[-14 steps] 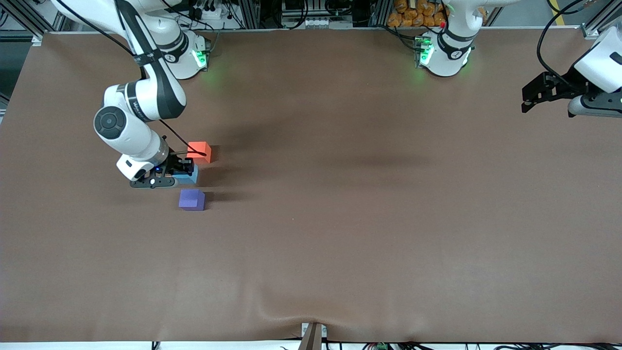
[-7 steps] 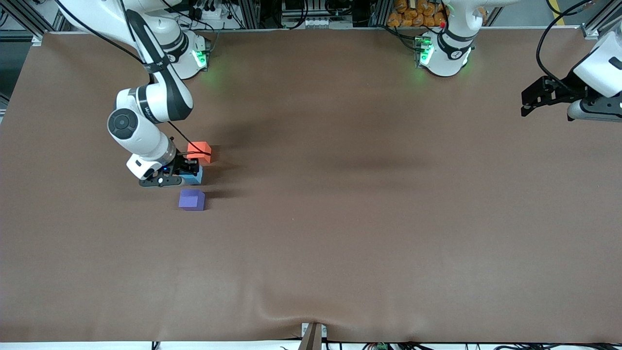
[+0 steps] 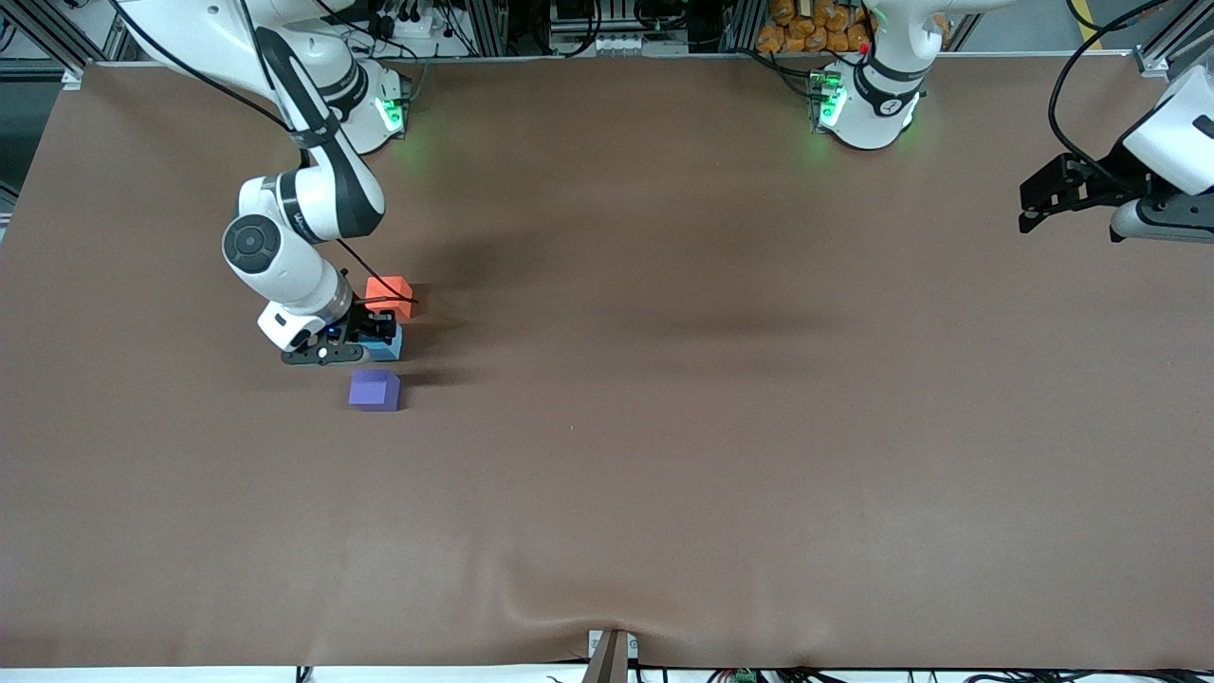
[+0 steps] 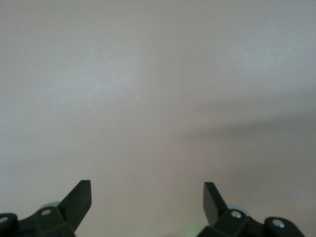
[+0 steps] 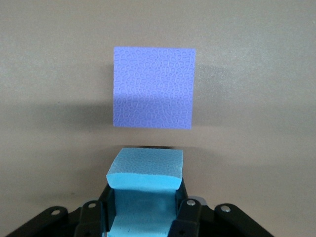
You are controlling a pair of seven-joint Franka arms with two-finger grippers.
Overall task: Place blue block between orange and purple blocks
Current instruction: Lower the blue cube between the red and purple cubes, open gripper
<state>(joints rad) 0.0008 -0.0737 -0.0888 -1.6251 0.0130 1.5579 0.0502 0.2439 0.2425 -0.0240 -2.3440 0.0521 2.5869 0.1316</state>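
My right gripper [image 3: 377, 339] is shut on the light sky-blue block [image 3: 389, 345] and holds it low between the orange block [image 3: 389, 294] and the purple block [image 3: 374, 390]. In the right wrist view the blue block [image 5: 144, 174] sits squeezed between the fingers, with the purple block [image 5: 153, 87] a small gap away on the brown table. The orange block is hidden in that view. My left gripper [image 3: 1036, 199] is open and empty, up over the left arm's end of the table; its view shows only bare table between its fingertips [image 4: 80, 196].
The brown table cover [image 3: 664, 427] stretches wide toward the left arm's end with nothing on it. The arm bases stand along the farthest edge. A small metal bracket [image 3: 612, 655] sits at the nearest edge.
My right gripper has carried the blue block a little toward the left arm's end, bringing it more in line between the orange and purple blocks. The left arm shifted only slightly.
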